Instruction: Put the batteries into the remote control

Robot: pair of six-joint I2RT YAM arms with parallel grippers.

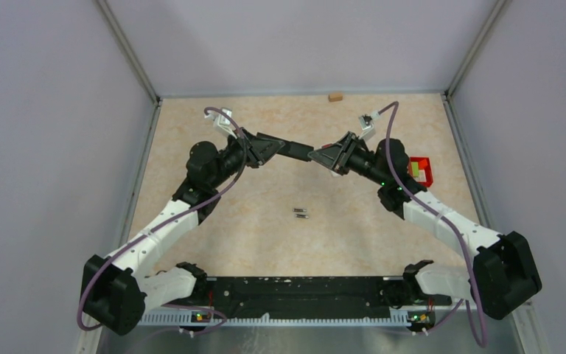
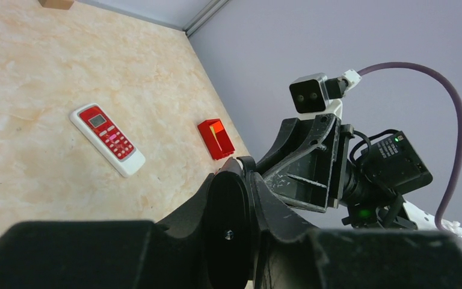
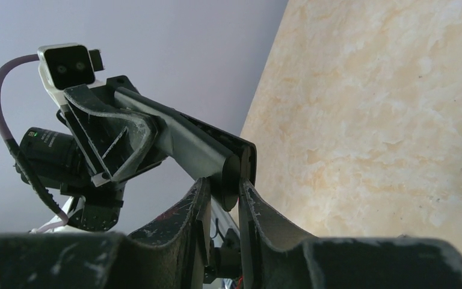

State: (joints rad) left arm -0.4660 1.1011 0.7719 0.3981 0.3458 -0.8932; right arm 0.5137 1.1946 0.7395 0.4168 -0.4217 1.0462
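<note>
Two batteries (image 1: 302, 212) lie side by side about mid-desk. The remote control (image 2: 107, 139) lies face up a little right of the middle. The batteries look light, stiff and smooth, so they will likely roll; pinch one across its middle. The left pincer (image 3: 239, 168) is not fully closed, and it most likely holds something. The right pincer (image 3: 224, 192) is partly open, straddling its tip.

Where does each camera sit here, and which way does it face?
Top external: above and behind the robot, looking down on the table; left arm and right arm show, left gripper facing right gripper.
Left wrist: on the left arm, sighting past left fingers at the right gripper, remote and red box.
Right wrist: on the right arm, sighting past right fingers at the left gripper.
Shared: red box in top and left wrist; each wrist view shows the opposite gripper.
</note>
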